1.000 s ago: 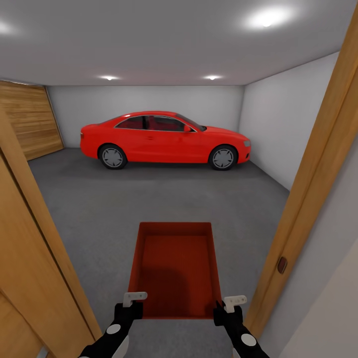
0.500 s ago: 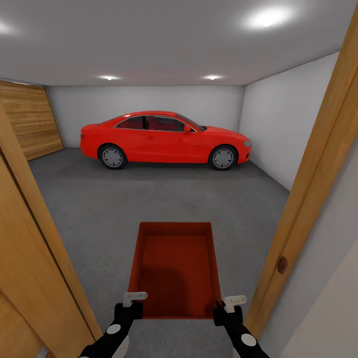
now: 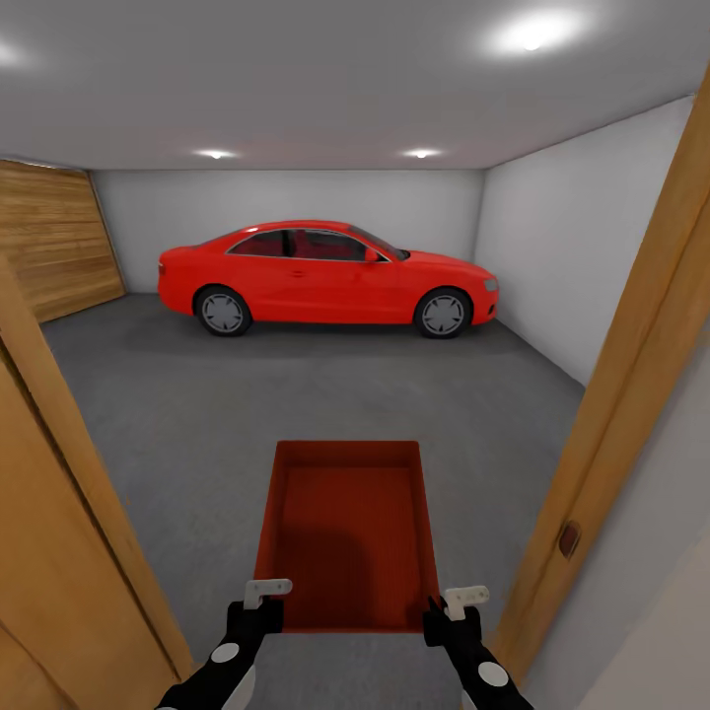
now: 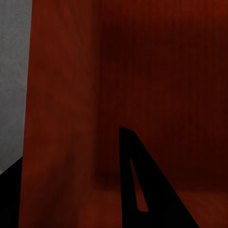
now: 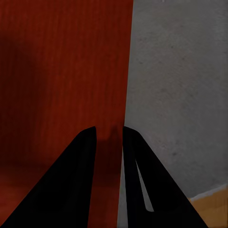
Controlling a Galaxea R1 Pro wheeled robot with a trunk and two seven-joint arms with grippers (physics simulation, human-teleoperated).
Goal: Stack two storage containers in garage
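Carrying the orange-red open-topped storage container (image 3: 347, 532) between both arms, you hold it level above the dark grey concrete garage floor (image 3: 197, 414). Each tool, left tool (image 3: 264, 596) and right tool (image 3: 456, 601), pinches a side wall (steadier through the wooden door frame (image 3: 631, 394)).

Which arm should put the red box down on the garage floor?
Neither alone: both. The left pincer clamps the box's near left corner, and the right pincer clamps its near right corner, so they probably have to lower it together onto the grey floor past the doorway.
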